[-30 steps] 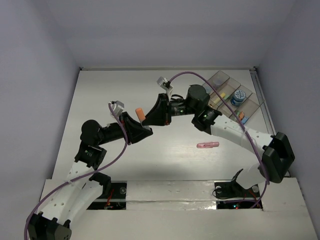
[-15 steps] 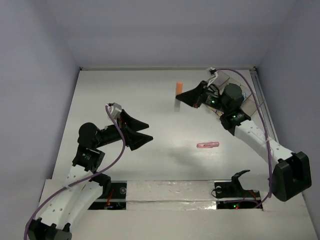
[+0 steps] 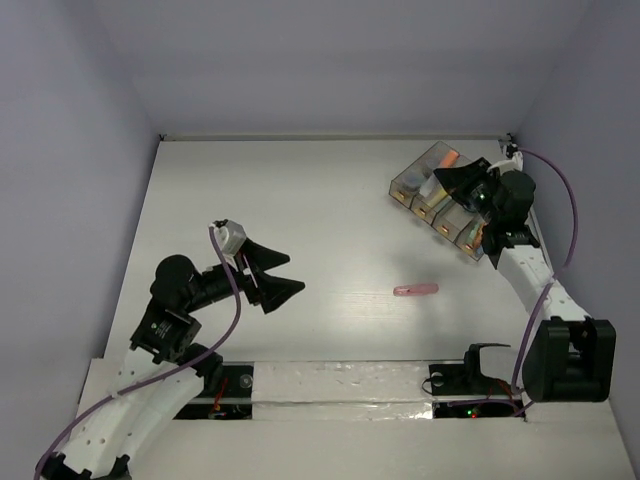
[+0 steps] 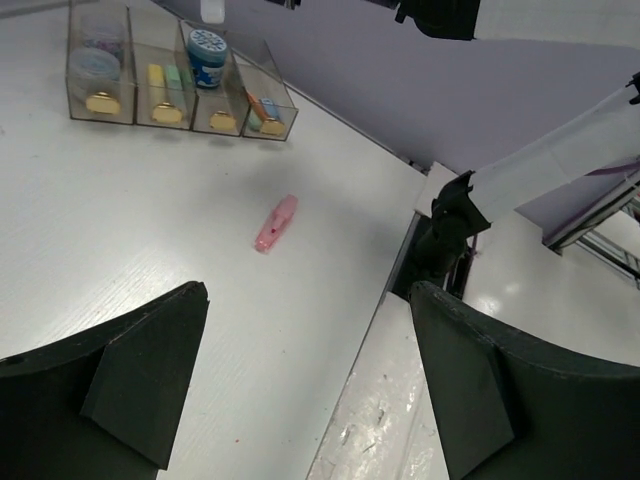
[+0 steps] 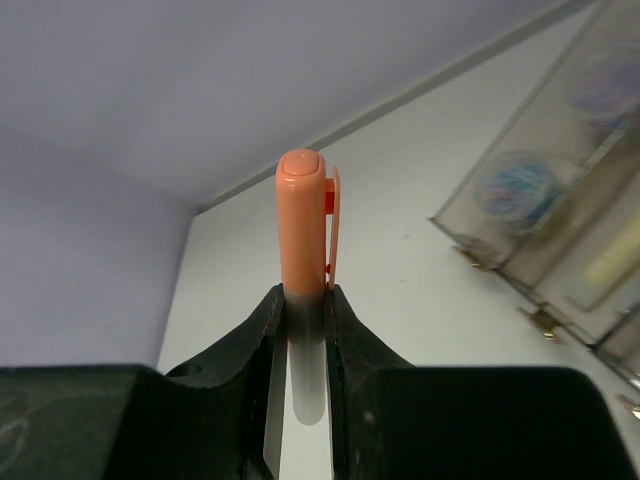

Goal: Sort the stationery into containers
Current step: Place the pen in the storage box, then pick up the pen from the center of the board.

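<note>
An orange marker (image 5: 303,215) is being clamped upright by the right gripper (image 5: 300,300) over the bins (image 3: 405,190), probably for dropping in. The left gripper (image 4: 305,320) is being held wide and empty, well left of the bins. A pink marker (image 3: 416,291) is lying apart, on the bins' near side. No writing is being made out.

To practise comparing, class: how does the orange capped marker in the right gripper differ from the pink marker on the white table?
The orange capped marker is clamped in the right gripper; the pink marker lies loose, untouched. The orange one sticks endwise out of the jaws, off the white table; the pink one lies flat on it. Both are short pastel sticks, neither in the clear plastic bins.
</note>
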`<action>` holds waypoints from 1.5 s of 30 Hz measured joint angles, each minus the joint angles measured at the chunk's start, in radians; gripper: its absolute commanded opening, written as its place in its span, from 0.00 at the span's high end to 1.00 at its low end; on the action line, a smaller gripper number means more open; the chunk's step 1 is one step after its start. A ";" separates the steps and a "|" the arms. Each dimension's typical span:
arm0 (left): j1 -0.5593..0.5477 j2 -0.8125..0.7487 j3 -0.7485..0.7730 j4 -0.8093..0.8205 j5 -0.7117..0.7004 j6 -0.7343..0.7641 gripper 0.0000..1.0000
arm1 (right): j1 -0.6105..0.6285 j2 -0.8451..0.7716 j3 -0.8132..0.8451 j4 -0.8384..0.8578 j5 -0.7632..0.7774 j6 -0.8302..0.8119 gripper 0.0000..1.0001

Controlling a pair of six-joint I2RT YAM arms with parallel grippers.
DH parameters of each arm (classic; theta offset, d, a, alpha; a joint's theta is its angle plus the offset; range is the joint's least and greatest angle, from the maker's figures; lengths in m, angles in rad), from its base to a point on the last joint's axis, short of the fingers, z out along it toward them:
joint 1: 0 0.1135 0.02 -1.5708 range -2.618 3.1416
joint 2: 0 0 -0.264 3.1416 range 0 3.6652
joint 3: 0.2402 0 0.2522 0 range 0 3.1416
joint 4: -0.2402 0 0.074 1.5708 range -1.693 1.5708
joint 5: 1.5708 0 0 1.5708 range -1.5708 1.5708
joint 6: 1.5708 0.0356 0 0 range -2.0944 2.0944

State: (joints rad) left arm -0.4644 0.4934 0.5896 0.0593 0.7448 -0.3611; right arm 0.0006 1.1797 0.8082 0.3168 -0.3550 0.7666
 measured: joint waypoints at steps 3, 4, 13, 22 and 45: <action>-0.035 -0.027 0.008 -0.054 -0.071 0.034 0.20 | -0.044 0.082 0.011 -0.014 0.042 -0.004 1.00; -0.047 -0.032 0.011 -0.068 -0.093 0.042 0.20 | -0.055 0.119 0.023 -0.024 0.054 -0.006 1.00; -0.090 -0.037 0.015 -0.140 -0.205 0.069 0.20 | -0.112 0.339 0.129 -0.082 0.125 -0.019 1.00; -0.090 -0.032 0.015 -0.155 -0.238 0.072 0.19 | -0.126 0.499 0.200 -0.093 0.146 -0.017 0.75; -0.090 -0.033 0.015 -0.156 -0.245 0.072 0.19 | -0.122 0.143 0.126 -0.273 0.098 -0.167 1.00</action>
State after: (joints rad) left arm -0.5549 0.4606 0.6048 -0.0963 0.4995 -0.2886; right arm -0.1215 1.3231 0.9344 0.0437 -0.2565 0.5999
